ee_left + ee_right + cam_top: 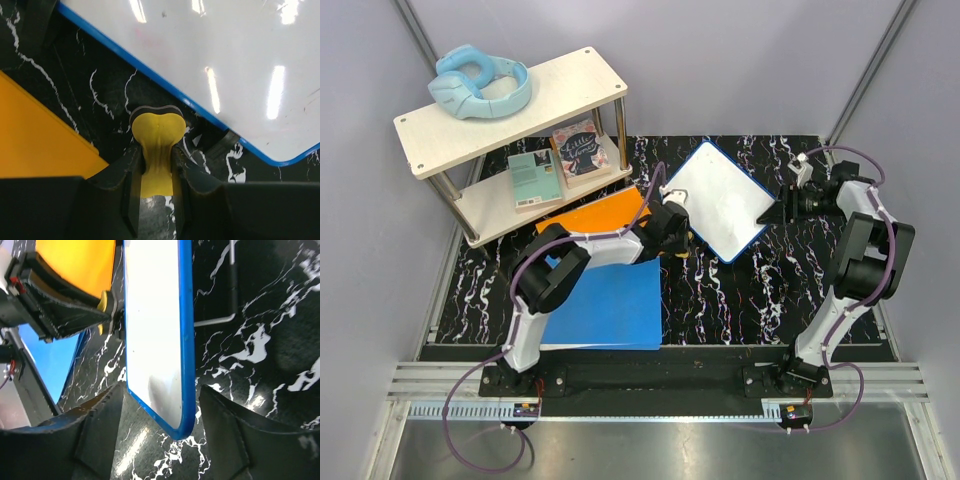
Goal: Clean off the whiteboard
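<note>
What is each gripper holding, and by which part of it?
The left gripper is shut on the yellow eraser, pinching its narrow middle. The right gripper holds nothing: its jaws stand open either side of a corner of the whiteboard.

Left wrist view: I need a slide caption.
Left gripper pinches a yellow eraser beside the blue-rimmed whiteboard, orange folder at left.

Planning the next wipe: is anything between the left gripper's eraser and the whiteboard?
Nothing visible. Only a bare strip of table separates the eraser in the left gripper from the whiteboard's blue edge.
</note>
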You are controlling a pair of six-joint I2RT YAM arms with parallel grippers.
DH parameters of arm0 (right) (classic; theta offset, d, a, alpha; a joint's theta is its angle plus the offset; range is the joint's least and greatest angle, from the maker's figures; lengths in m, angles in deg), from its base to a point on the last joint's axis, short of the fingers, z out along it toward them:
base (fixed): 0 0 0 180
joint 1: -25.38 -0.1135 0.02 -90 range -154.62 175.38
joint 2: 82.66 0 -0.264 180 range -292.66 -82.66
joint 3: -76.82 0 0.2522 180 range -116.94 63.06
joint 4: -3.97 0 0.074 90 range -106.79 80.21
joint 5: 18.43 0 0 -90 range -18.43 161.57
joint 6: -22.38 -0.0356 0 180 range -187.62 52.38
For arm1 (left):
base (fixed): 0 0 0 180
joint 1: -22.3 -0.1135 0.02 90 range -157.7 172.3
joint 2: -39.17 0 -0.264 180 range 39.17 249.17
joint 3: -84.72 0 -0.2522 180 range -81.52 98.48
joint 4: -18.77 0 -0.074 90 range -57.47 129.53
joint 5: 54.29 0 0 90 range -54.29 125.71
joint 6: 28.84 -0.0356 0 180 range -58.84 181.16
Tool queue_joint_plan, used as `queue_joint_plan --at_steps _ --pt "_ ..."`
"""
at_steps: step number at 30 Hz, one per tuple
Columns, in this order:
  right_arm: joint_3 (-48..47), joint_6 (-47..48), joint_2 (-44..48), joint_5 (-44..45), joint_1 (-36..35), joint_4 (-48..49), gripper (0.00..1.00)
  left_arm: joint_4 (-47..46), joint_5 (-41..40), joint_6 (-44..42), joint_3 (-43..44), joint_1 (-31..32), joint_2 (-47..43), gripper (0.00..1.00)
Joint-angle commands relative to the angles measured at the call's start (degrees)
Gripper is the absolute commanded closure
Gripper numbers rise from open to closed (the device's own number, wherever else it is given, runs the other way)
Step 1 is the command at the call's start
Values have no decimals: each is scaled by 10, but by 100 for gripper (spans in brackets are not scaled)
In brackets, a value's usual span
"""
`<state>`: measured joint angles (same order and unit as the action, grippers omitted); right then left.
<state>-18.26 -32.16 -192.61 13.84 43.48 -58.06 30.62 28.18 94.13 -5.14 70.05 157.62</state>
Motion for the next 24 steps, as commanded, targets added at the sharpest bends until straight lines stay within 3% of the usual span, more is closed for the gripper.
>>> queue_joint_plan --at_steps 1,3,10,11,14,16,24 --pt "4 -36 47 15 2 48 26 17 -20 -3 -35 2 -54 100" --pt "7 -44 58 19 3 51 0 17 -15 0 -46 3 -64 100" --pt "36 -76 110 61 11 66 0 46 12 10 -89 3 -110 62" --pt "41 -81 127 77 11 66 0 47 19 9 -91 6 -115 50" --pt "66 -98 170 115 11 66 0 64 32 4 -91 9 -127 34" --pt "88 -106 197 131 12 62 0 72 30 -1 -96 12 -144 2" --pt "116 -145 358 148 11 38 0 80 38 -19 -132 15 -252 1"
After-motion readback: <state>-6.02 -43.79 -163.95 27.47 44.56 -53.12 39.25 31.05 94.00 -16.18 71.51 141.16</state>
